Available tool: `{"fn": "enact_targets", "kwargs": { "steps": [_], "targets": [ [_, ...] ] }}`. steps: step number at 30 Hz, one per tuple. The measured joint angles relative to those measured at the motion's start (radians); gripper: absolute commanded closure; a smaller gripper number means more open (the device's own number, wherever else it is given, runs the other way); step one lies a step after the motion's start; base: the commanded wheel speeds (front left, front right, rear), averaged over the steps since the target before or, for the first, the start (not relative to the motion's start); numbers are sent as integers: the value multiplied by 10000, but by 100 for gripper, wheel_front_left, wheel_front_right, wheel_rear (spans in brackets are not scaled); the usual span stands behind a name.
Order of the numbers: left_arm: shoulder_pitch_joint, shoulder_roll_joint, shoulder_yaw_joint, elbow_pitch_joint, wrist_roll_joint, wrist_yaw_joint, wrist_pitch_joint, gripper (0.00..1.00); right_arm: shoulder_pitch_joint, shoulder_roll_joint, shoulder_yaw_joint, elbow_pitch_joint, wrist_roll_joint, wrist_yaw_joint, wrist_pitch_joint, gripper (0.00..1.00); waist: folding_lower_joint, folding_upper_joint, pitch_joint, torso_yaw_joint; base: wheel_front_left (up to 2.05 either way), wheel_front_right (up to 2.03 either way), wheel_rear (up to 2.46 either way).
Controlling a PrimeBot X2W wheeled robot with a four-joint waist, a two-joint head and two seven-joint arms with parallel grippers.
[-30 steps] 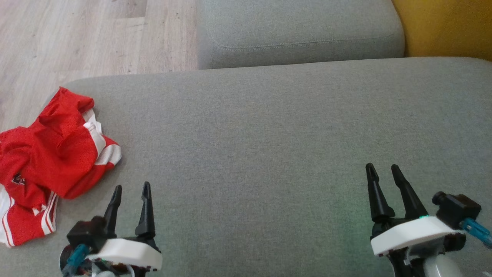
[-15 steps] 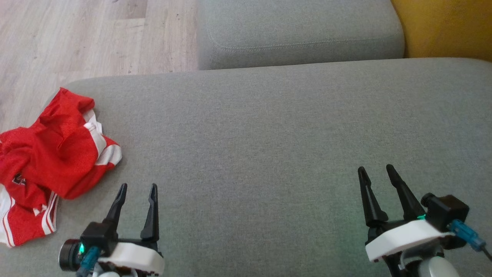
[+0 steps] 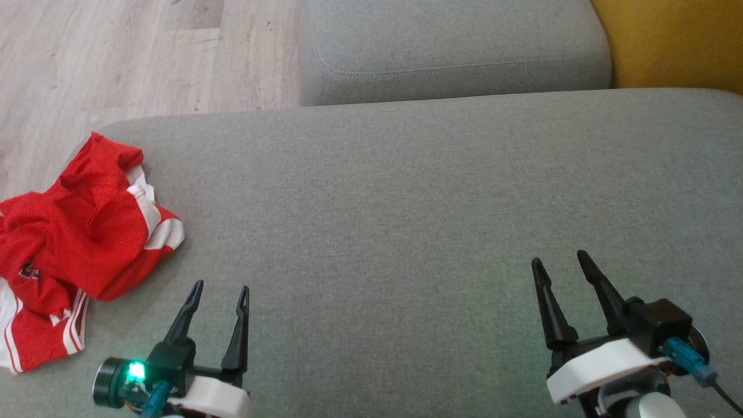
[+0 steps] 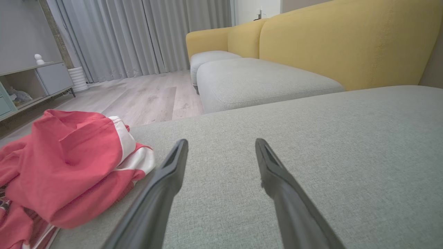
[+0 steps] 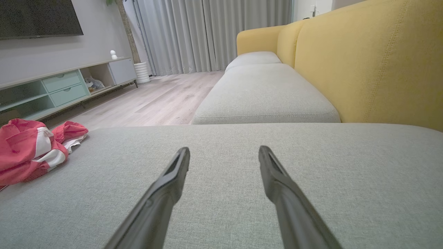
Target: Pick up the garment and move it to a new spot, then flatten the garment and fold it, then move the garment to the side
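My left end effector [image 3: 222, 286] is over the near left part of the grey seat cushion [image 3: 406, 191]. Its 2 dark fingers are spread wide and point towards the far edge, with nothing between them. My right end effector [image 3: 558, 257] is over the near right part of the same cushion. It is also fully open and empty, and its fingers lean slightly towards the left edge. I cannot tell whether any fingertip touches the fabric.

The garment [image 3: 75, 232] lies in a crumpled heap against the left edge of the cushion, roughly midway between the near and far corners. It is red with white stripes, and a small dark emblem shows on a lower fold. In the head view its left part runs out of frame. It is near my left end effector but not touching it, on the outer side of the left finger. It is well apart from my right end effector.

Past the far edge sits a second grey cushion [image 3: 453, 46], with a yellow backrest [image 3: 673, 40] along the right side. Pale wooden floor [image 3: 116, 52] lies beyond the far left corner. In the right wrist view, grey curtains [image 5: 207, 34] and a low cabinet [image 5: 62, 86] stand further off.
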Motion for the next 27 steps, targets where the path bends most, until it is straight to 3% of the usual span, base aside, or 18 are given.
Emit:
{"fn": "enact_targets", "kwargs": {
  "steps": [17, 27],
  "targets": [
    [-8, -13, 58, 157, -2, 90, -25, 0, -6, 8, -35, 157, 286, 0, -77, 0, 0, 0, 27, 68, 0, 0, 0],
    [-390, -105, 418, 460, -259, 483, -27, 0, -4, 10, -157, -58, 270, 0, -75, 0, 0, 0, 111, 1092, 0, 0, 0]
  ]
}}
